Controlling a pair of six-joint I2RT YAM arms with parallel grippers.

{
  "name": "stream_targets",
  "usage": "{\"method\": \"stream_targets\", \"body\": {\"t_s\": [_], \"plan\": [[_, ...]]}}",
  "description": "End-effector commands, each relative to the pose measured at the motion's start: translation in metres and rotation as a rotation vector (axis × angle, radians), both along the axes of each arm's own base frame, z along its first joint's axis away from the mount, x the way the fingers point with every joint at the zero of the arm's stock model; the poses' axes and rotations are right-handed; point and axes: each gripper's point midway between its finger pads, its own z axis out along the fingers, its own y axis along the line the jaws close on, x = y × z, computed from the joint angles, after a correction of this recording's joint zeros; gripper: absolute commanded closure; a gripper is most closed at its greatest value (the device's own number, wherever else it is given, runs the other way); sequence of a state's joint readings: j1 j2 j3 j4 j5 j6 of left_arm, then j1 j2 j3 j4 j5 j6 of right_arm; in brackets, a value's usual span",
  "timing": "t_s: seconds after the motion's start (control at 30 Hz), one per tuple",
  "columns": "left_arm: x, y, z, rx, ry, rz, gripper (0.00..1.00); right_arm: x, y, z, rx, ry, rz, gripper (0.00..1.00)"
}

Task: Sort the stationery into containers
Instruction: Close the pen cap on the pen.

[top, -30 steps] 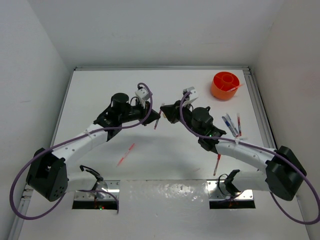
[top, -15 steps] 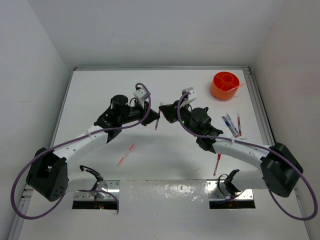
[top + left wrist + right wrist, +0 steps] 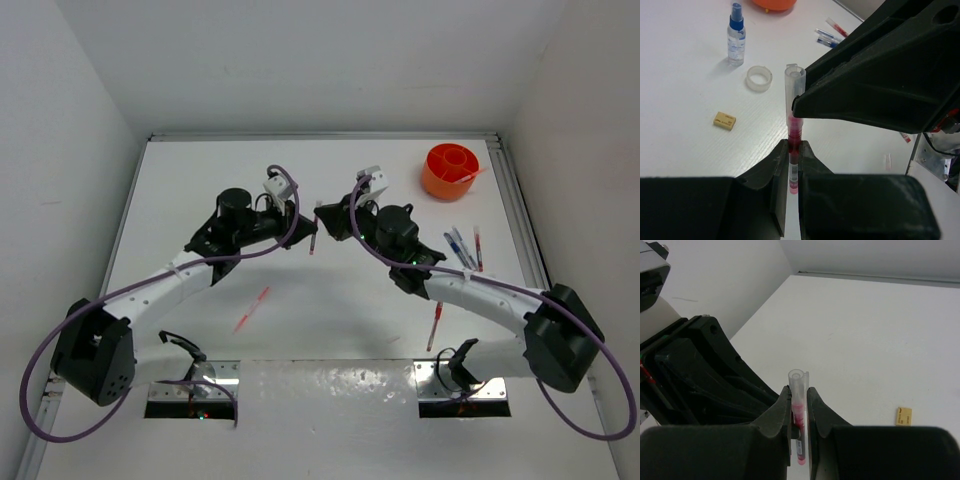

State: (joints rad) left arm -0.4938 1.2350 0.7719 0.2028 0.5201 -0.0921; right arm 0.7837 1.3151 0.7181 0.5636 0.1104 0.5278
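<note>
A red pen with a clear cap (image 3: 794, 132) is held off the table between both grippers. My left gripper (image 3: 794, 146) is shut on its red barrel. My right gripper (image 3: 799, 392) is shut on its clear cap end (image 3: 797, 380). In the top view the two grippers meet at the pen (image 3: 314, 238) over the table's middle, left gripper (image 3: 300, 228) and right gripper (image 3: 328, 220). The round orange tub (image 3: 449, 170) stands at the far right. A blue-capped clear bottle (image 3: 735, 35), a clear tape ring (image 3: 759, 78) and a tan eraser (image 3: 724, 120) lie on the table.
Several pens (image 3: 462, 248) lie together right of the right arm. A red pen (image 3: 251, 309) lies near the left arm's front and another red pen (image 3: 433, 325) under the right forearm. White walls enclose the table on three sides.
My right gripper has stayed shut on the cap end of the pen that my left gripper holds. My right wrist has shifted slightly toward the back.
</note>
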Motion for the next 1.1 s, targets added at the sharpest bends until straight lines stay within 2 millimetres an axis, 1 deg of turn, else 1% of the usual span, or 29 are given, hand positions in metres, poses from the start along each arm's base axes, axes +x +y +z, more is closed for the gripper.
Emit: {"method": "stream_targets", "body": {"t_s": [0.0,0.03,0.13,0.17,0.23,0.27,0.33,0.37,0.47,0.57,0.6,0.7,0.73,0.77,0.8,0.83,0.87,0.9,0.93,0.97,1.0,1.03,1.07], "plan": [[0.004,-0.003,0.117,-0.208,-0.353,-0.007,1.0,-0.048,0.015,-0.072,-0.197,0.212,0.185,0.98],[0.003,-0.003,0.114,-0.209,-0.338,-0.006,1.0,-0.047,0.015,-0.065,-0.187,0.198,0.182,0.9],[0.002,-0.002,0.111,-0.202,-0.327,-0.005,1.0,-0.044,0.014,-0.05,-0.173,0.175,0.171,0.8],[0.002,-0.003,0.11,-0.197,-0.327,-0.008,1.0,-0.043,0.012,-0.044,-0.164,0.164,0.165,0.75],[0.002,-0.002,0.109,-0.193,-0.323,-0.007,1.0,-0.04,0.008,-0.033,-0.151,0.158,0.148,0.68],[0.003,-0.002,0.109,-0.19,-0.324,-0.007,1.0,-0.041,0.005,-0.023,-0.132,0.147,0.142,0.64],[0.005,-0.002,0.108,-0.181,-0.325,-0.006,1.0,-0.043,-0.002,-0.011,-0.113,0.131,0.134,0.6],[0.005,-0.003,0.108,-0.182,-0.327,-0.009,1.0,-0.045,-0.007,-0.001,-0.095,0.114,0.128,0.59],[0.005,-0.005,0.108,-0.182,-0.328,-0.018,1.0,-0.047,-0.02,0.015,-0.089,0.08,0.101,0.56],[0.005,-0.006,0.106,-0.183,-0.318,-0.022,1.0,-0.051,-0.026,0.023,-0.119,0.063,0.11,0.52],[0.005,-0.006,0.105,-0.182,-0.317,-0.022,1.0,-0.053,-0.028,0.027,-0.121,0.056,0.11,0.46],[0.005,-0.006,0.105,-0.18,-0.318,-0.023,1.0,-0.053,-0.029,0.032,-0.135,0.04,0.113,0.33],[0.006,-0.006,0.105,-0.179,-0.317,-0.023,1.0,-0.051,-0.029,0.032,-0.144,0.032,0.113,0.31],[0.004,-0.006,0.105,-0.181,-0.315,-0.027,1.0,-0.048,-0.027,0.04,-0.138,0.01,0.113,0.3],[0.004,-0.007,0.105,-0.179,-0.315,-0.029,1.0,-0.044,-0.025,0.041,-0.147,0.004,0.112,0.29],[0.004,-0.007,0.103,-0.177,-0.31,-0.03,1.0,-0.041,-0.023,0.047,-0.159,-0.019,0.111,0.29],[0.002,-0.008,0.105,-0.177,-0.309,-0.036,1.0,-0.035,-0.022,0.07,-0.141,-0.056,0.101,0.28],[0.002,-0.007,0.101,-0.166,-0.302,-0.037,1.0,-0.029,-0.021,0.076,-0.15,-0.07,0.092,0.28],[0.002,-0.007,0.102,-0.165,-0.305,-0.036,1.0,-0.024,-0.022,0.085,-0.146,-0.082,0.072,0.28],[0.001,-0.007,0.102,-0.16,-0.308,-0.039,1.0,-0.019,-0.024,0.101,-0.133,-0.106,0.056,0.28],[0.0,-0.007,0.102,-0.158,-0.308,-0.039,1.0,-0.016,-0.023,0.106,-0.128,-0.111,0.055,0.28],[-0.001,-0.007,0.103,-0.158,-0.311,-0.041,1.0,-0.011,-0.019,0.099,-0.143,-0.098,0.06,0.29],[-0.001,-0.008,0.103,-0.159,-0.311,-0.044,1.0,-0.008,-0.016,0.102,-0.144,-0.094,0.074,0.29]]}}
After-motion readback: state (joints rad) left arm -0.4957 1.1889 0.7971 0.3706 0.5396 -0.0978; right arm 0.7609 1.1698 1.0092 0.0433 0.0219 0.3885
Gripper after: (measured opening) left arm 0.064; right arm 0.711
